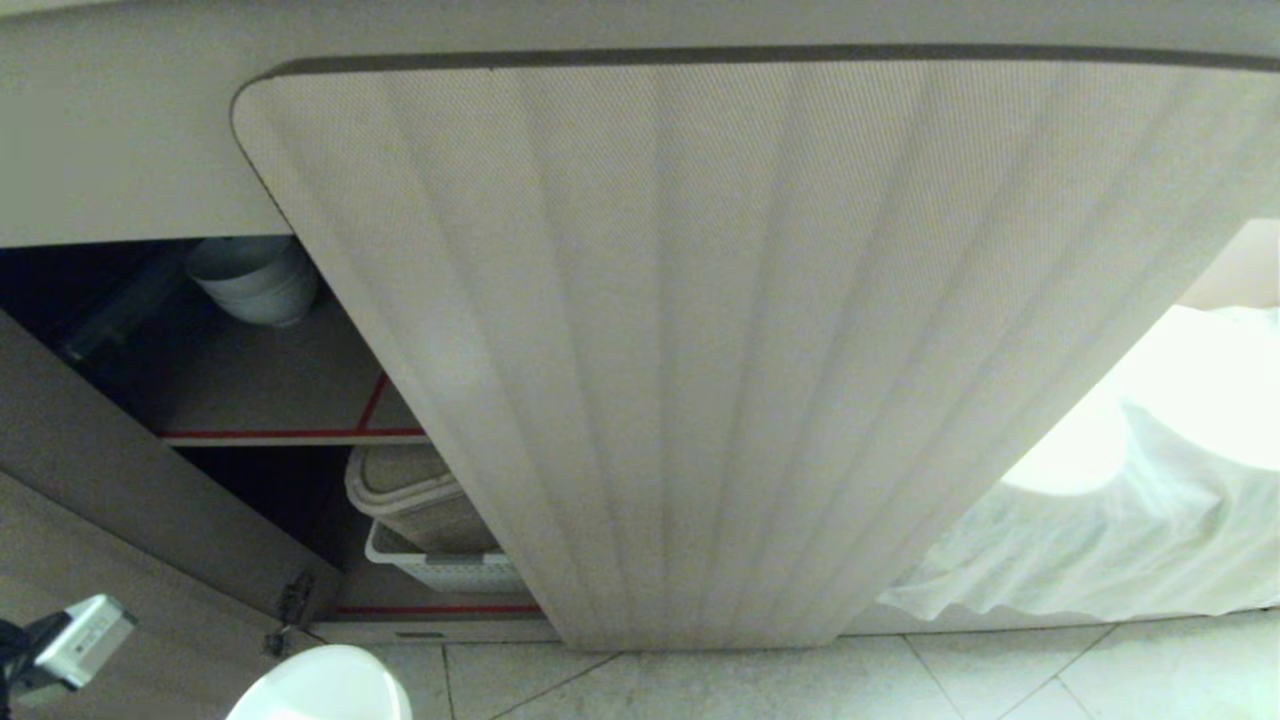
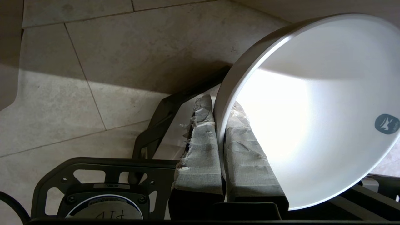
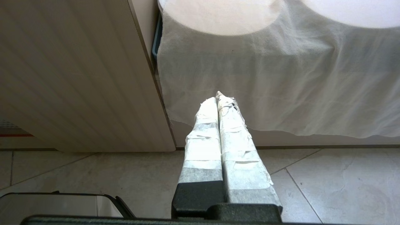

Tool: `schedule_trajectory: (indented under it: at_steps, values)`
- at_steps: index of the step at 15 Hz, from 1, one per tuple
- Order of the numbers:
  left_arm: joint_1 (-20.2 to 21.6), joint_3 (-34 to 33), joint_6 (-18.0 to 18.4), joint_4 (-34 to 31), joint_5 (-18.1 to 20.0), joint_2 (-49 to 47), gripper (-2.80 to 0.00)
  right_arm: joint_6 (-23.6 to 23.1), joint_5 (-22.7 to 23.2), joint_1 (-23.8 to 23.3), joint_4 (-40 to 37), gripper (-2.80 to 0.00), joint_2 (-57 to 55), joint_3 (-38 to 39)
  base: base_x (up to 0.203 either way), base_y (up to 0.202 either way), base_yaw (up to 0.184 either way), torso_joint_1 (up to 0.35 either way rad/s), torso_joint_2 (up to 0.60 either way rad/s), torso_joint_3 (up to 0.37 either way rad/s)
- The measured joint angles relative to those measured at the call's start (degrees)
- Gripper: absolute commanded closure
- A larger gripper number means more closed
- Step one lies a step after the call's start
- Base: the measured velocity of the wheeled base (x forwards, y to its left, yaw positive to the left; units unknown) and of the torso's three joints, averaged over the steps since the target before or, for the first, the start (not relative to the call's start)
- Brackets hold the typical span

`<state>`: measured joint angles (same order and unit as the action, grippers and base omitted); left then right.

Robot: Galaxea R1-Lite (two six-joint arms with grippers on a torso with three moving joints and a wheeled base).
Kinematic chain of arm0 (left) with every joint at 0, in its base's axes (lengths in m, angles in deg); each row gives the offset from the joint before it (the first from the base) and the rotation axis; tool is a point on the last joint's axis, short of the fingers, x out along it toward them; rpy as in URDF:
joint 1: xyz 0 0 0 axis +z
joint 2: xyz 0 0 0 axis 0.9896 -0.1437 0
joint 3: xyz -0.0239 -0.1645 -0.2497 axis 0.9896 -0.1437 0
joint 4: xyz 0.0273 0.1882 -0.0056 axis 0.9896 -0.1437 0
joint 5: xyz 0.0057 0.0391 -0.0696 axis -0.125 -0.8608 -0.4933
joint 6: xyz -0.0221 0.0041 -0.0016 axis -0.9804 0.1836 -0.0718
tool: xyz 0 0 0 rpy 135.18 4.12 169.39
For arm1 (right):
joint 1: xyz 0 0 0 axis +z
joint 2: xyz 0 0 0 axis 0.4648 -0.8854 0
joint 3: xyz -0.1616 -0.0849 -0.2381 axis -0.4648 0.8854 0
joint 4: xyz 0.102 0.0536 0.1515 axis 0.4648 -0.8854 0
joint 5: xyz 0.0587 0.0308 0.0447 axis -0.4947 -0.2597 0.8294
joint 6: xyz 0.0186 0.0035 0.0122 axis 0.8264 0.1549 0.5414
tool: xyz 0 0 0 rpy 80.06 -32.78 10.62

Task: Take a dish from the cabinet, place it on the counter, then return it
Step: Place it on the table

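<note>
Though gripped, dish (image 1: 322,686) (half cropped)

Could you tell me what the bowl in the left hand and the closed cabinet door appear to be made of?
The dish looks like glazed white ceramic: smooth, with a soft sheen and a printed blue mark. The cabinet door appears to be a matte beige fluted panel, possibly laminate or plastic; its fine dotted texture leaves that open.

Left gripper (image 2: 220,137) clamped, right gripper (image 3: 220,103) closed
</note>
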<state>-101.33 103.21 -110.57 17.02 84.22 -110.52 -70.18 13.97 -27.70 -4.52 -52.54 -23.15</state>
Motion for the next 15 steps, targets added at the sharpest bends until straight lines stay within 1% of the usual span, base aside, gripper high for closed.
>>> schedule_trajectory:
  at_steps: [2,6,9,12,15]
  values:
    - [-0.09,-0.15,0.0,0.01,0.03,0.09,0.0,0.0,-0.02,0.0,0.0,0.0,0.0,0.0,0.0,0.0,0.0,0.009,-0.02,-0.009]
    - [-0.09,-0.19,0.02,-0.13,0.03,0.2,0.0,0.0,-0.02,-0.02,-0.07,0.0,0.0,0.0,0.0,0.0,0.0,0.071,-0.24,-0.244]
    - [-0.13,-0.16,0.02,0.0,0.14,0.31,0.0,0.0,0.0,0.02,0.04,0.0,0.0,0.0,0.0,0.0,0.0,0.185,-0.54,-0.3]
    - [-0.2,-0.1,0.07,-0.07,1.46,0.76,0.0,0.02,0.0,0.0,0.0,0.0,0.0,0.0,0.0,0.0,0.0,0.177,-0.48,-0.292]
    - [-1.36,-0.08,0.11,-0.07,1.66,1.19,0.0,0.0,0.0,0.0,0.0,0.0,0.0,0.0,0.0,0.0,0.0,0.188,-0.47,-0.287]
